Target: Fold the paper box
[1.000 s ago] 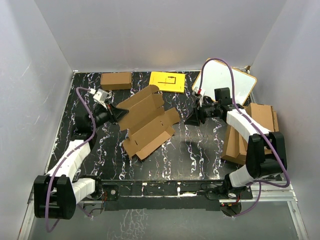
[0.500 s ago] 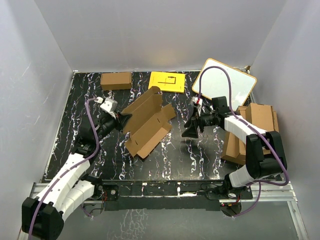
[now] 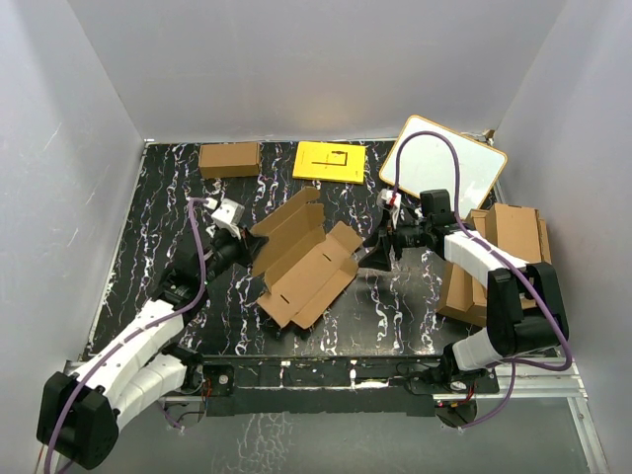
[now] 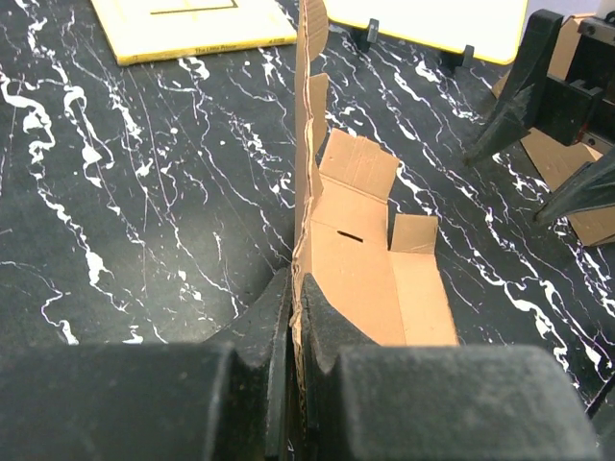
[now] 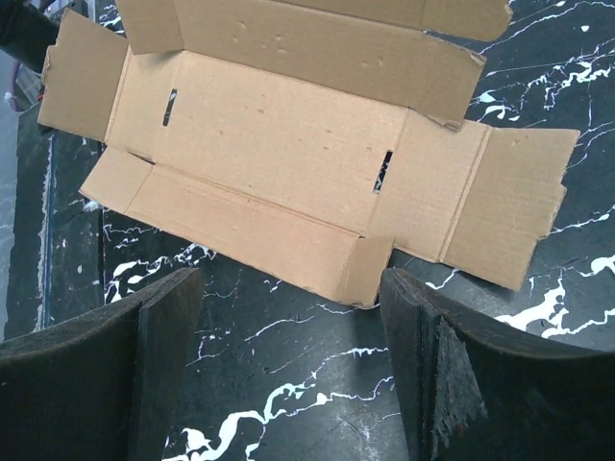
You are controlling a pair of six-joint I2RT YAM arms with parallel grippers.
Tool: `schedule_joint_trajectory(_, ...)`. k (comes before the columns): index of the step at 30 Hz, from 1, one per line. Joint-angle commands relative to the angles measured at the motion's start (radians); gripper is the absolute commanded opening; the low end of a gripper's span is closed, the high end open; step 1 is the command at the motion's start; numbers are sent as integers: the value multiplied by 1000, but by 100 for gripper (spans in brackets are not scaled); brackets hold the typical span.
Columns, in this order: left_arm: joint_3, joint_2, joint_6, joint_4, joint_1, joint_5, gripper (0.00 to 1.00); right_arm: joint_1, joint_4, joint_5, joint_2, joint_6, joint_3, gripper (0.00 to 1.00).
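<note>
A: Clamping is seen: left gripper (image 4: 292, 288) is pinched onto an upright wall of the paper box (image 3: 308, 269); right gripper (image 5: 290, 283) is spread wide, nothing held.
B: Box is laid mid table (image 3: 405, 306), half-open. Judged light, thin, floppy; flap edges near creases are to be gripped.

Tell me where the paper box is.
The paper box lies mid-table in top view, between the left gripper pinching its raised flap and the right gripper.

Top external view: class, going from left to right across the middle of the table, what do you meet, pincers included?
Left pincer → paper box → right pincer → pile of cardboard sheets.
</note>
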Motion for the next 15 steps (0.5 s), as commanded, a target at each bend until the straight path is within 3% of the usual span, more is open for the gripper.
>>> schedule_joint_trajectory(1, 3, 31, -40, 8, -3, 0, 0, 10, 92, -42, -14, -10, -15, 80)
schedule_joint_trajectory(15, 66, 56, -79, -144, -3, 43, 40, 58, 105, 75, 117, 81, 7, 73)
